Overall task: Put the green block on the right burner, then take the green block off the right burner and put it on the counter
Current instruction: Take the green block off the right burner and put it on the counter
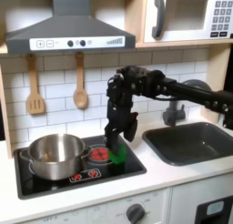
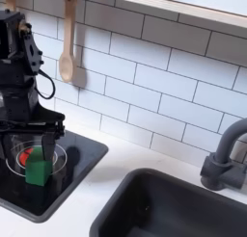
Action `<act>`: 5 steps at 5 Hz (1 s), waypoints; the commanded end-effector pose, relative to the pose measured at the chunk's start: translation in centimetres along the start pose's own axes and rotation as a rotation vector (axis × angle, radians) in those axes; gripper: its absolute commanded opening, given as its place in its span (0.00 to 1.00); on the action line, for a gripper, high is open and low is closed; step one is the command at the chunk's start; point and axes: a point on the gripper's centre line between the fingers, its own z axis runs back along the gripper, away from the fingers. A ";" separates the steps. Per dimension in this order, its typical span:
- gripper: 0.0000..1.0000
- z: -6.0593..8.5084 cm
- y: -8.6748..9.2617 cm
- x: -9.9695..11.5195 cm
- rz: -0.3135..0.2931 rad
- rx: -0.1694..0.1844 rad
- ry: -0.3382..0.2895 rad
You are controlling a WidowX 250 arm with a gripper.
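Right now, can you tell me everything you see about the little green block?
The green block is a small bright green cube with plain, smooth faces that look like plastic or painted wood. It sits at the red-ringed right burner on the glossy black stove, beside the steel pot. The black pincer is right over it, fingers open just above it; they are not squeezing it.

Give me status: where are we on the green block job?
Looks done: the green block sits on the right burner beside the steel pot. In hand: the gripper is right at the block, fingers open just above it; it is not gripping it. Left: lift it off and set it on the counter.
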 end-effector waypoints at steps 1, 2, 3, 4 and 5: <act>1.00 -1.0 -0.2 0.5 0.004 0.006 0.012; 1.00 -1.5 -0.3 0.6 0.009 0.003 0.013; 1.00 -2.0 -1.2 0.7 -0.009 0.007 0.011; 1.00 -2.7 -1.6 0.9 -0.010 0.019 0.018; 1.00 -3.4 -1.7 1.0 -0.006 0.025 0.026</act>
